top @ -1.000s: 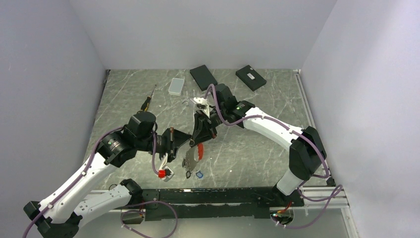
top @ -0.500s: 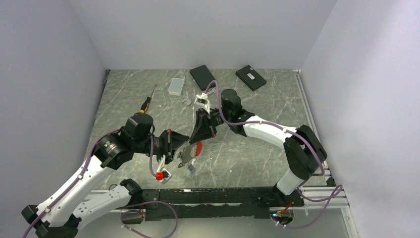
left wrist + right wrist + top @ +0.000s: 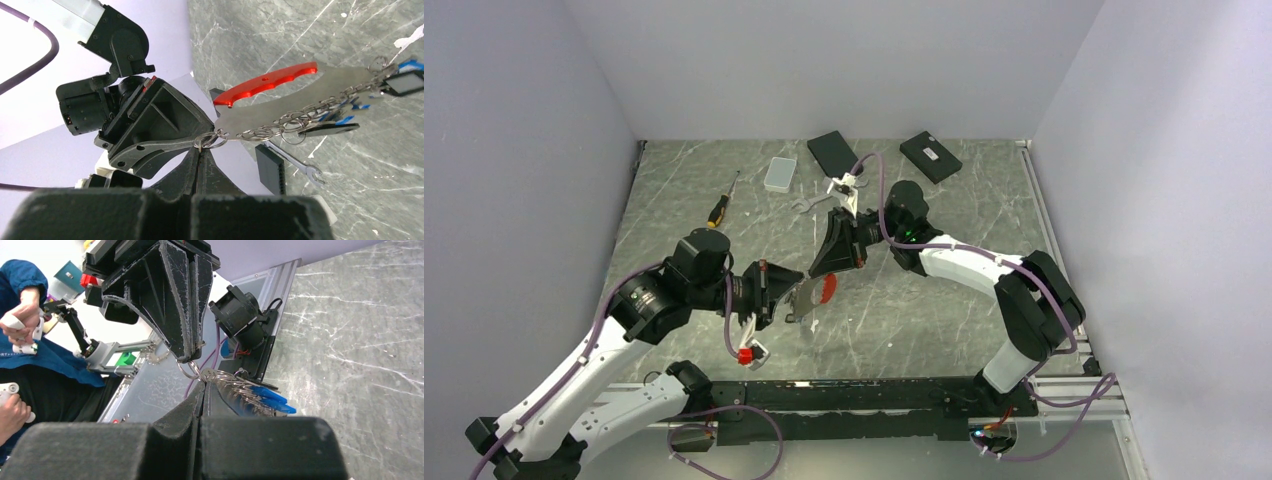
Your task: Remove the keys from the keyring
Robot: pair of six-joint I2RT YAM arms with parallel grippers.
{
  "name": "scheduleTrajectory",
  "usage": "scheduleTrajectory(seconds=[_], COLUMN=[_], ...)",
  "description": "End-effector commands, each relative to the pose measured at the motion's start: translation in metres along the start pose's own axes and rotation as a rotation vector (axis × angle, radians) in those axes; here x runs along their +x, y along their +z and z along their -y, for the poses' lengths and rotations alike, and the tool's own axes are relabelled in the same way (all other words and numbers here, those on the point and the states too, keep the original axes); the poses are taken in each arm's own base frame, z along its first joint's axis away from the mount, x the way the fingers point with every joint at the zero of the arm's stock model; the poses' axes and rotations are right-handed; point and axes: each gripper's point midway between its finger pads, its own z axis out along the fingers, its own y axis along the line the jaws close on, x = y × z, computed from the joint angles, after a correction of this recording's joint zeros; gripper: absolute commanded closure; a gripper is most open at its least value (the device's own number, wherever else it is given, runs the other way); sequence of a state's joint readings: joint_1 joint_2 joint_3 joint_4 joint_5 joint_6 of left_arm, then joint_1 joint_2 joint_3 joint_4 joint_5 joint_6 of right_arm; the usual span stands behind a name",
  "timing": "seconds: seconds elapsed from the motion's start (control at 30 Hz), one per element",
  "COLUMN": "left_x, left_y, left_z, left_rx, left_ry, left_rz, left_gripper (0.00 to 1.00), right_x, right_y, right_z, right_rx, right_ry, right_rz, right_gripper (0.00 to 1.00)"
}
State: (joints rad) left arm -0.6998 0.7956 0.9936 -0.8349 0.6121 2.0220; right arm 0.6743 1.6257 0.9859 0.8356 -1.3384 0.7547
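Observation:
The keyring is a red curved clip on a flat silver plate with a chain of thin grey rings. It hangs in the air between my two grippers. The keys, with bright blue heads, dangle from the rings at the far end; they also show in the right wrist view. My left gripper is shut on one thin ring at the plate's tip. My right gripper is shut on the same end of the keyring, tip to tip with the left. In the top view the red clip sits just in front of the right gripper's fingertips.
A silver wrench lies on the marble table behind the grippers. A screwdriver, a white box and two black boxes lie toward the back. The rail runs along the near edge.
The key bunch has stayed in the air about where it was. The right gripper has swung back and right, the left gripper has hardly moved, and both stay closed on the keyring.

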Motion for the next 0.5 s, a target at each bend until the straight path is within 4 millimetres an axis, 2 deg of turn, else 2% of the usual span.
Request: scheduleTrajectory(seconds=[0.0, 0.23, 0.47], left_x=[-0.003, -0.002, 0.001], left_y=[0.004, 0.006, 0.007], left_z=[-0.005, -0.007, -0.002], left_rx=[0.011, 0.013, 0.056], left_ry=[0.288, 0.306, 0.322], left_rz=[0.016, 0.021, 0.016], left_gripper=[1.0, 1.0, 1.0], right_x=[-0.018, -0.015, -0.015], right_y=[0.002, 0.003, 0.004], right_z=[-0.009, 0.012, 0.025], right_rx=[0.002, 0.097, 0.178], right_ry=[-0.067, -0.003, 0.031], right_rz=[0.03, -0.008, -0.027], right_gripper=[1.0, 1.0, 1.0])
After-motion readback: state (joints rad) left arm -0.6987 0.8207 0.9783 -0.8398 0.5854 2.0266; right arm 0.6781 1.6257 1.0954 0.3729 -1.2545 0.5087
